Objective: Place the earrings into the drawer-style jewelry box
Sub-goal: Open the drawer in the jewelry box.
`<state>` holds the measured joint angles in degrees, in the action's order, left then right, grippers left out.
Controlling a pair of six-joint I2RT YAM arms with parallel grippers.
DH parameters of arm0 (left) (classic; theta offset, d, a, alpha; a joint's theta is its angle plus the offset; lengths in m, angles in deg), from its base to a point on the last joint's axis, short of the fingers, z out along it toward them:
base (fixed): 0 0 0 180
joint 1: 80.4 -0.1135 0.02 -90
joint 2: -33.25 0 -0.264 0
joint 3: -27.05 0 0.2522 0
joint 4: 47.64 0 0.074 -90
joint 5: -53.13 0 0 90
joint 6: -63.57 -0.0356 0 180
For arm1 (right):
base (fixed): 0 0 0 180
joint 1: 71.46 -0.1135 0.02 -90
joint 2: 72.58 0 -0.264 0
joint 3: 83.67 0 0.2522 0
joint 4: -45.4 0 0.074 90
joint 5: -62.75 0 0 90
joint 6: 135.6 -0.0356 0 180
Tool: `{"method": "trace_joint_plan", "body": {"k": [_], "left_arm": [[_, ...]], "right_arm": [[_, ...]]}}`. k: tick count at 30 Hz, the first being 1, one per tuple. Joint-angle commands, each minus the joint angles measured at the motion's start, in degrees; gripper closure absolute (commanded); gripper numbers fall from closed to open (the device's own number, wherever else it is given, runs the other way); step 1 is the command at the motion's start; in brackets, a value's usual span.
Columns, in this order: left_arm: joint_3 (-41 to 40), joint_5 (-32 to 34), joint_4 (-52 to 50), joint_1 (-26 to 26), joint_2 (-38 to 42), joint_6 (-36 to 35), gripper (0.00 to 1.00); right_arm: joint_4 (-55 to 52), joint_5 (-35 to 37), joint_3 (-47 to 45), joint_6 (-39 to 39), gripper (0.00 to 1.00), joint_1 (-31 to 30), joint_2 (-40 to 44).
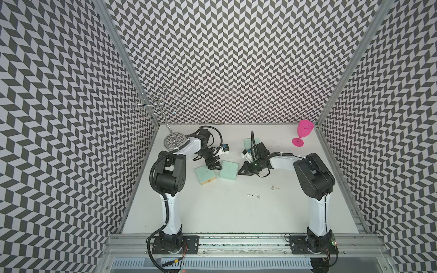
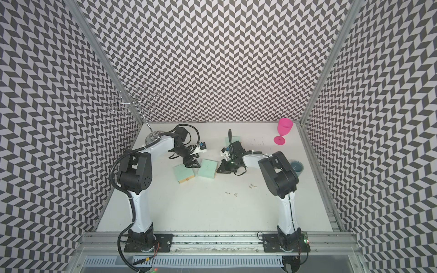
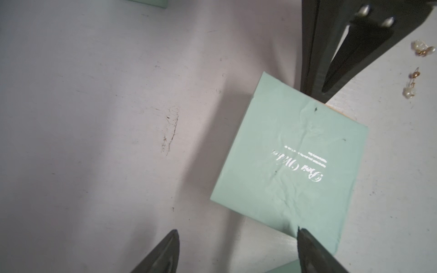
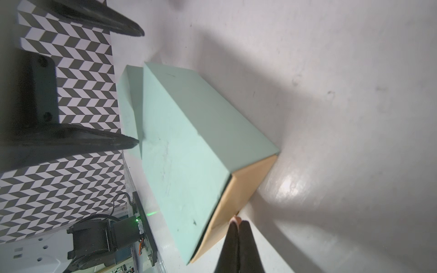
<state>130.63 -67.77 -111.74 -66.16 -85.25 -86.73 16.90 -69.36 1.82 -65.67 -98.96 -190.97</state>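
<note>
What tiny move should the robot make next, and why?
Probably the right gripper should pull back gently: it is shut at the tan drawer end of the mint-green box, seemingly pinching a small tab, and the earrings lie on the table, so the drawer must open first.

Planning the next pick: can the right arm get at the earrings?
Probably yes: the earrings lie on the table near the right gripper, with nothing between. Its jaws are shut by the box and would have to open first.
</note>
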Motion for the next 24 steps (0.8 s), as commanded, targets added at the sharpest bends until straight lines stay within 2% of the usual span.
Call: {"method": "trace_joint_plan", "body": {"k": [1, 8, 24], "left_arm": [[2.5, -3.4, -0.3, -0.1, 1.3, 1.0, 0.21], [5.2, -5.0, -1.2, 2.0, 1.9, 2.0, 0.2], [-1.3, 0.7, 1.2, 3.3, -1.1, -0.7, 0.21]], "right_arm": [[-2.0, 1.4, 0.0, 1.5, 1.0, 0.3, 1.8], [-2.4, 1.3, 1.0, 1.6, 1.0, 0.2, 1.7], [-4.6, 2.1, 2.2, 2.4, 1.0, 0.0, 2.7]]}}
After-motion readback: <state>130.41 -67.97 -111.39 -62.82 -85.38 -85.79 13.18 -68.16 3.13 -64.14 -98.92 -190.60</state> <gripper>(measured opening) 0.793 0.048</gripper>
